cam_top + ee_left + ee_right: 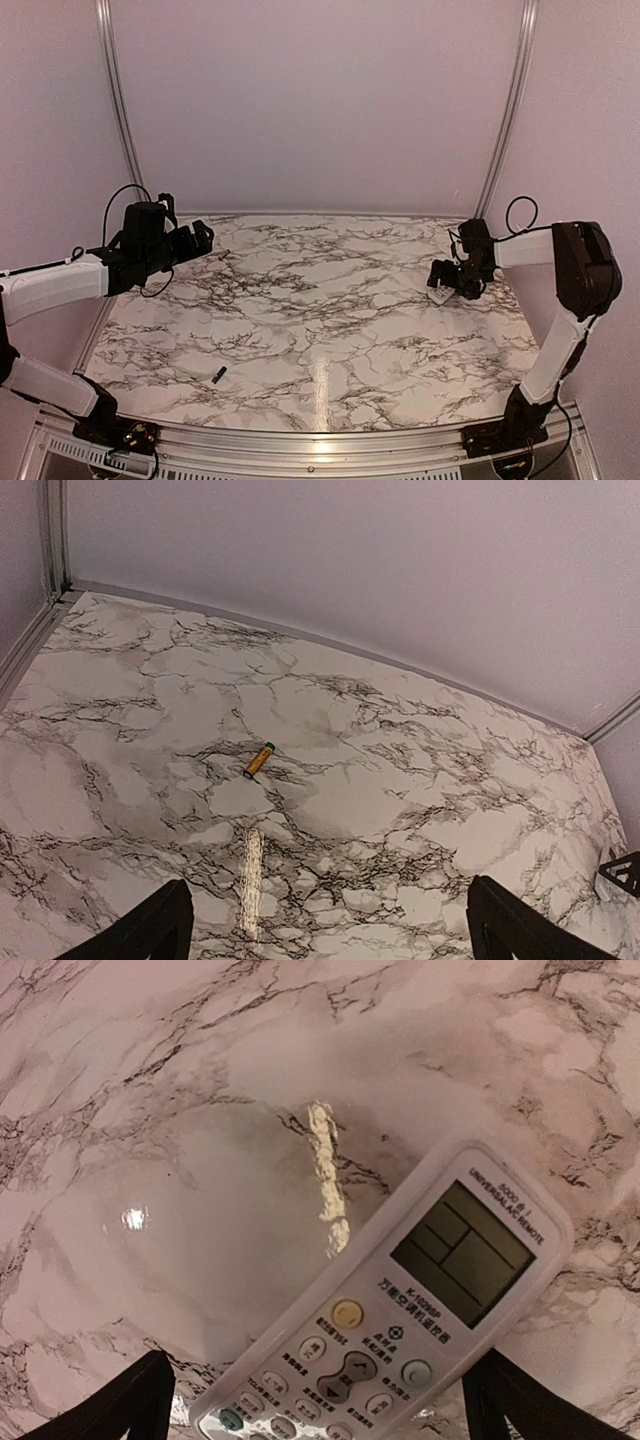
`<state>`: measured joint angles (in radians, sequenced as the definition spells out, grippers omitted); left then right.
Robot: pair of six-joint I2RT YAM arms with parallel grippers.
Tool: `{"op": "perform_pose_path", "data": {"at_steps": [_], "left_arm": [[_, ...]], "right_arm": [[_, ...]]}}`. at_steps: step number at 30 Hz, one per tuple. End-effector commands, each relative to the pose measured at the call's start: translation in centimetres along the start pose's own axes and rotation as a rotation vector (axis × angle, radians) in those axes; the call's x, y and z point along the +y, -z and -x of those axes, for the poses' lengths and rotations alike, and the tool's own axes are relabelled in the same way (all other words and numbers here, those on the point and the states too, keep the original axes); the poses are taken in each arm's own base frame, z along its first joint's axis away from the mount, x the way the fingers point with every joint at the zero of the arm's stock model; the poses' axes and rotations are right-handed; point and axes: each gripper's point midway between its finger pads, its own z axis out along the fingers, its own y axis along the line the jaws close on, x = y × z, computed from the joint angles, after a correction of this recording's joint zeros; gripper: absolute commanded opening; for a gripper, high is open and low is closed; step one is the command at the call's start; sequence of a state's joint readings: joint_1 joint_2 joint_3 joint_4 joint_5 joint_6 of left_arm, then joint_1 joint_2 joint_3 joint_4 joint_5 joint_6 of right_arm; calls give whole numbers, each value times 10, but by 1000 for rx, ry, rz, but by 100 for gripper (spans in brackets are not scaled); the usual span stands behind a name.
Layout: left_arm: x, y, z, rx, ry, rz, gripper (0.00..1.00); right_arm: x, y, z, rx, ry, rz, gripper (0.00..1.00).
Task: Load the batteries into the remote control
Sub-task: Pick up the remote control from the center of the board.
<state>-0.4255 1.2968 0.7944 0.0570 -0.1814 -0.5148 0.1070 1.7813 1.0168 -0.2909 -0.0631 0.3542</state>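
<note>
The remote control [400, 1310] lies face up between the fingers of the right end effector [320, 1370]. Its grey screen, printed lettering and small buttons face the wrist camera, and its back is hidden. Both black fingers [145, 1400] are spread wide, so this end effector is not closed on the remote. A soft shadow spreads over the desk beside it. In the overhead view the remote control [441, 294] shows as a white patch under the right end effector [447, 278], at the right side of the desk [330, 300].

The left end effector [205, 237] hangs over the far left part of the desk with its fingers [150, 925] spread wide and nothing between them. The golden-tan battery [259, 760] lies on the desk ahead of it, apart from the fingers. The blackish battery [218, 375] lies alone near the front left edge, well apart from the other battery [223, 254] and from the remote.

The desk is white marble pattern with dark veins, and a streak of glare crosses it. Plain pale walls [320, 100] enclose it, with metal rails [118, 100] running up the corners.
</note>
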Motion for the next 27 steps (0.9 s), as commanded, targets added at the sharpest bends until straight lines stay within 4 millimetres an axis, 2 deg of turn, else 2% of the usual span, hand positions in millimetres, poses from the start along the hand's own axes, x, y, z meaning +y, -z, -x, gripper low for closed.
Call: {"op": "perform_pose_path", "data": {"at_steps": [1,9,12,19,27], "left_arm": [[-4,1,3,-17,10,-19,99],[-5,4,4,-29,14,-28,99],[-1,5,6,-38,0,-7,99],[1,16,19,-74,-6,12,99],[-1,18,19,-85,11,-6,99]], "right_arm": [[7,-3,15,-9,4,30,99],[17,-9,28,2,91,57,94],[15,-11,31,22,132,31,88],[1,-12,29,52,185,-53,82],[5,-20,19,92,217,-53,79]]}}
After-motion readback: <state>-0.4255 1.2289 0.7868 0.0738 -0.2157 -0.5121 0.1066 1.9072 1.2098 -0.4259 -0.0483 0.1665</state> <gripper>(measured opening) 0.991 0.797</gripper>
